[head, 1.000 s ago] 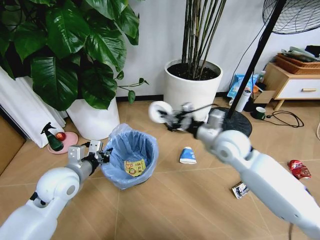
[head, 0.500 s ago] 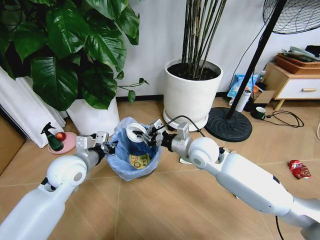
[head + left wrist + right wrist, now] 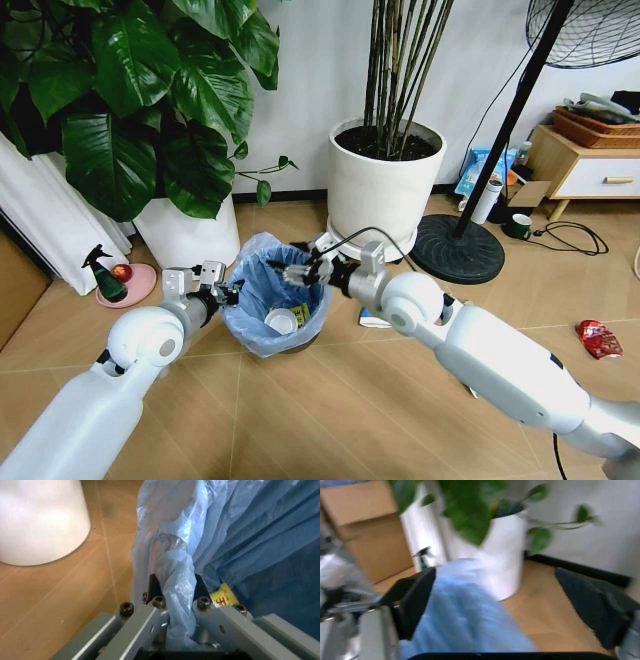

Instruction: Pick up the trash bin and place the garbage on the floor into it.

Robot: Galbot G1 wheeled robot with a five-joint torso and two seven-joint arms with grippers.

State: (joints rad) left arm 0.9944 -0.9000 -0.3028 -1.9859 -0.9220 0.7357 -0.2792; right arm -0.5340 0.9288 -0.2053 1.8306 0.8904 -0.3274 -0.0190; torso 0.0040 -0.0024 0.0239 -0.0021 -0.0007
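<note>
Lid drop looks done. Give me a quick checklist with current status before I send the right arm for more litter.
1. Left gripper clamped on the rim of the black bin with crinkly blue bag: ok.
2. White round lid inside the bin: ok.
3. Right gripper open, nothing in it: ok.
4. Right gripper clear of the bin mouth: not ok, it hangs over the opening.
5. Crumpled red wrapper on the chevron wood floor: not ok.

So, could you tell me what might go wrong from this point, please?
The left claw grips the trash bin only by its thin bag-covered rim, so the bag may slip or tear. The open right claw hovers over the bin's mouth and could snag the liner. The red wrapper lies far off, needing a long carry.
</note>
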